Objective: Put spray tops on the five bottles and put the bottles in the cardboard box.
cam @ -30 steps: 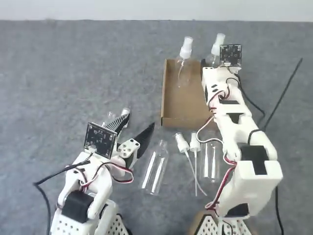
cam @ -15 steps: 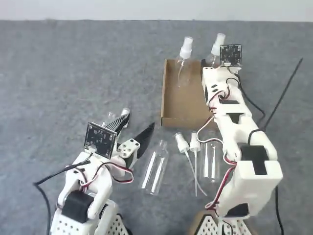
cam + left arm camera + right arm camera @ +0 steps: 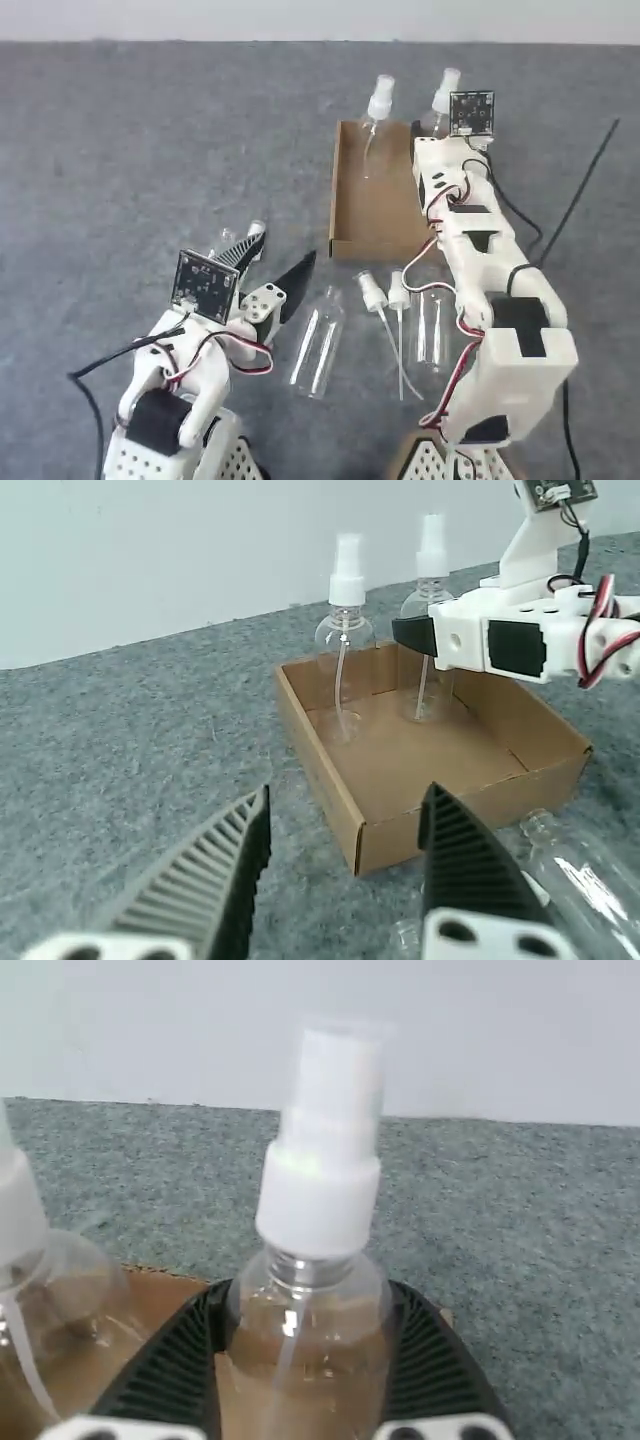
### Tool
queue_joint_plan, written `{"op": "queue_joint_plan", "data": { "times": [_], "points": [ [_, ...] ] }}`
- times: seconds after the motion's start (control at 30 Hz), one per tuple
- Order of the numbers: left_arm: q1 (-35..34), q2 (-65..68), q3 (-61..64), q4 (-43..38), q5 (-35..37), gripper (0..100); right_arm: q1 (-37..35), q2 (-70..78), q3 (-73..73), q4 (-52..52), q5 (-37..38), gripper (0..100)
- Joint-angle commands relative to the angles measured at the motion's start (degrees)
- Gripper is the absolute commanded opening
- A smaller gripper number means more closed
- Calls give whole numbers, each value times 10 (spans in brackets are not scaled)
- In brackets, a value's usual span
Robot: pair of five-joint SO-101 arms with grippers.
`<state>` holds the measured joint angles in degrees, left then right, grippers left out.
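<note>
The cardboard box (image 3: 372,205) lies open at the back of the table. A clear bottle with a white spray top (image 3: 377,122) stands in its far left corner. A second capped bottle (image 3: 440,103) stands at the far right corner, and my right gripper (image 3: 432,127) is shut on its body (image 3: 305,1310), fingers on both sides. My left gripper (image 3: 280,252) hangs open and empty over the carpet, short of the box (image 3: 430,770). Two uncapped bottles lie flat (image 3: 318,340) (image 3: 430,325), with two loose spray tops (image 3: 372,290) (image 3: 398,290) between them.
Grey carpet covers the table, with open room to the left of the box. A small clear item, perhaps another bottle (image 3: 225,240), lies partly hidden beside my left gripper. Black cables trail at the left front and right side.
</note>
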<state>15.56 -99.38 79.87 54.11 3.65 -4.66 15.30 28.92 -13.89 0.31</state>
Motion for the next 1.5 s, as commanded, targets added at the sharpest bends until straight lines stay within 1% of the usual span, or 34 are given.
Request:
{"op": "queue_joint_plan", "data": {
  "times": [0.0, 0.27, 0.47, 0.63, 0.83, 0.93, 1.0, 1.33, 1.47],
  "points": [
    [4, -11, -4, -3, -3, 219, 0, -13, -4, -17, -3, 11],
    [4, -11, -4, -2, -3, 219, 0, -12, -4, -17, -4, 23],
    [4, -11, -4, -3, -3, 219, 0, -13, 7, -17, -4, 192],
    [4, -11, -4, -3, -3, 219, -9, -15, 11, -17, -3, 251],
    [4, -11, -4, -3, -3, 219, -8, -19, 9, -17, 0, 252],
    [4, -11, -4, -3, -3, 219, -9, -20, 8, -17, 39, 252],
    [4, -11, -4, -3, -3, 219, -10, -20, 5, -17, 50, 252],
    [4, -11, -4, -4, -4, 219, -9, -26, -14, -12, 52, 252],
    [4, -11, -4, -4, -21, 218, -7, -55, -15, 7, 52, 252]
  ]
}}
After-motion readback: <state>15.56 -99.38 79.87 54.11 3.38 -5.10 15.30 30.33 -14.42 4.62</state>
